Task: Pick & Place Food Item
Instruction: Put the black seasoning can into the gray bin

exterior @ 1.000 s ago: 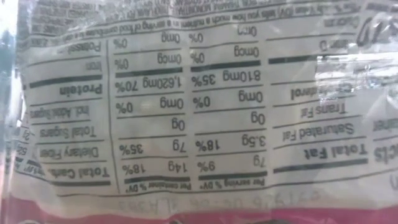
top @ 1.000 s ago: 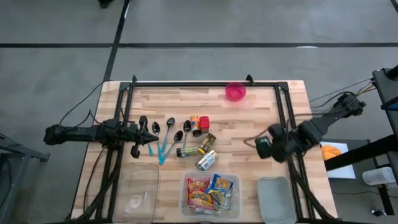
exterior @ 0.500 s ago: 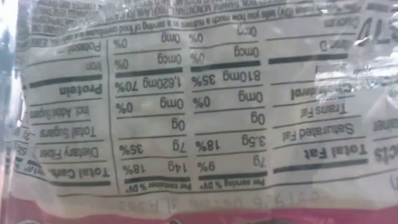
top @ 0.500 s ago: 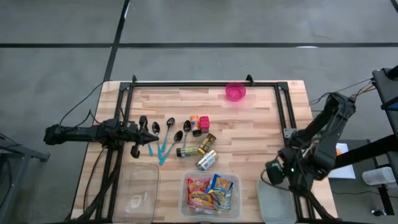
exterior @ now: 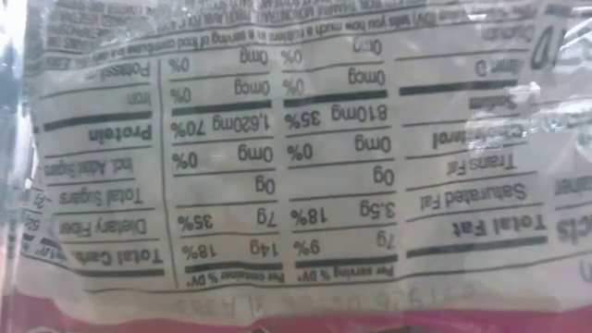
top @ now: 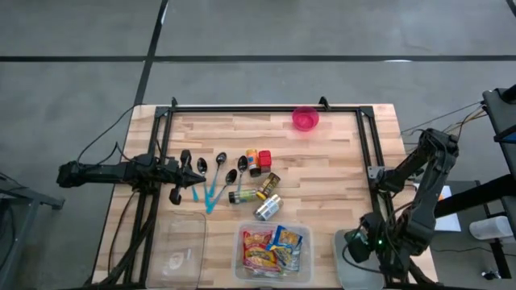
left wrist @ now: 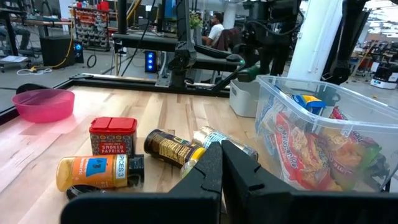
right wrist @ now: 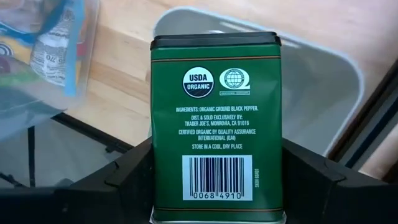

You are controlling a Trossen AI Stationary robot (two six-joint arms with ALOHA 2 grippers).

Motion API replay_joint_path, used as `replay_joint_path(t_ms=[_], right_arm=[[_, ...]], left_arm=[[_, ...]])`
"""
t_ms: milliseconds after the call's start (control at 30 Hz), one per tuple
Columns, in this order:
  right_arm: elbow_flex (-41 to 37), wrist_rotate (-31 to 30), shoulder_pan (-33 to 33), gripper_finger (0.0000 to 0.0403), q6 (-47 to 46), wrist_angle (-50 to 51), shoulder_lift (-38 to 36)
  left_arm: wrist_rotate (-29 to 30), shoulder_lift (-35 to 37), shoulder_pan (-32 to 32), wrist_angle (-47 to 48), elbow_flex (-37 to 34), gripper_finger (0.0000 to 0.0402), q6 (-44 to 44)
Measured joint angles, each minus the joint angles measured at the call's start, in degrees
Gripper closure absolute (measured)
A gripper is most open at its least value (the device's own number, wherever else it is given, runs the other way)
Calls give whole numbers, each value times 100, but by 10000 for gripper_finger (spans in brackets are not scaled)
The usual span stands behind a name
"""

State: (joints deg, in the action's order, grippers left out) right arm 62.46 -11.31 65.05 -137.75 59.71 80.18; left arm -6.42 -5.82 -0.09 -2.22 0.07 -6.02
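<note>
Green pepper tin [right wrist: 216, 121] is what you're carrying in the right end effector [right wrist: 216, 186]; jaws stand fairly wide, clamped on the tin's two sides.

High view: right end effector [top: 356, 246] sits at the near right corner of the desk [top: 322, 161], over the grey bin [top: 348, 266]. You can see the tin itself from here. Left end effector [top: 197, 172] waits by the spoons [top: 211, 173], fully closed, nothing in it, well apart from the bin. Right arm is clearly the nearer one.

Low view: blocked by a food packet's nutrition label [exterior: 277, 157], no help.

Left wrist view: left end effector [left wrist: 221, 163] closed on nothing, spice jars [left wrist: 115, 155] just ahead, clear tub of snack packets [left wrist: 323, 134] off to one side.

Right wrist view: tin is held with its long axis running straight out from the jaws, lid end pointing toward the grey bin [right wrist: 323, 81], which lies directly beyond it. Clear tub [right wrist: 43, 50] is off to the side. Your coming move likely turns on that: the bin is dead ahead of the tin, so lower and let go.
</note>
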Motion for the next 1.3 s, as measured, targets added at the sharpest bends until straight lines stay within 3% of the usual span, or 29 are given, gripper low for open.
replay_joint_path(t_ms=[200, 467, 733, 1033, 1300], right_arm=[[0, 81, 74, 124, -136, -240, 256], [2, 118, 73, 150, -138, -298, 631], [2, 131, 19, 116, -206, -246, 1040], [2, 83, -38, 146, -220, -208, 1388], [4, 81, -63, 102, -246, -148, 1504]], left_arm=[[0, 0, 0, 0, -1, 401, 0], [0, -2, -1, 1, 0, 401, 0], [0, -2, 1, 1, 1, 401, 0], [0, 0, 0, -1, 0, 401, 0], [0, -2, 1, 0, 0, 401, 0]])
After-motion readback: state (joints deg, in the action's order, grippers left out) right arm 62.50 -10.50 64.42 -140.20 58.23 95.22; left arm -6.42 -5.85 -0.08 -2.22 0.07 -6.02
